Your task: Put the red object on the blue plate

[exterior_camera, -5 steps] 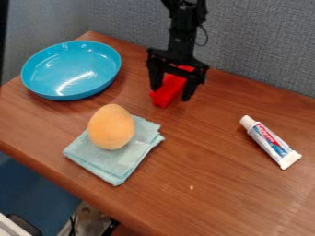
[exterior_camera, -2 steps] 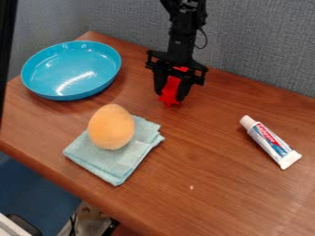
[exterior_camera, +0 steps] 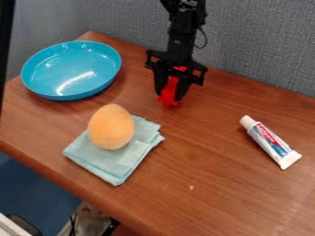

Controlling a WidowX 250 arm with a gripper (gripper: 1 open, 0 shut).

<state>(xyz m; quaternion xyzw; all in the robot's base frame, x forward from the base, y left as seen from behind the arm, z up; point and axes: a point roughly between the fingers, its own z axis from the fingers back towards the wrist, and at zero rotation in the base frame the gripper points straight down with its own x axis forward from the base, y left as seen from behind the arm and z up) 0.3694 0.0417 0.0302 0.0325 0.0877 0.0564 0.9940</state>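
The red object (exterior_camera: 170, 93) is a small bright red block at the back middle of the wooden table, standing between my fingers. My gripper (exterior_camera: 174, 88) comes down from above on a black arm and is shut on the red block, with the block's lower end at or just above the table. The blue plate (exterior_camera: 72, 69) is a round glossy turquoise dish at the back left, empty, about a plate's width left of the gripper.
An orange egg-shaped object (exterior_camera: 110, 126) lies on a pale teal folded cloth (exterior_camera: 118, 151) in front of the gripper. A white toothpaste tube (exterior_camera: 270, 140) lies at the right. The table's front edge (exterior_camera: 74, 189) runs diagonally at lower left.
The fingers have closed from wide open around the red block to shut on it. The arm has stayed in about the same place.
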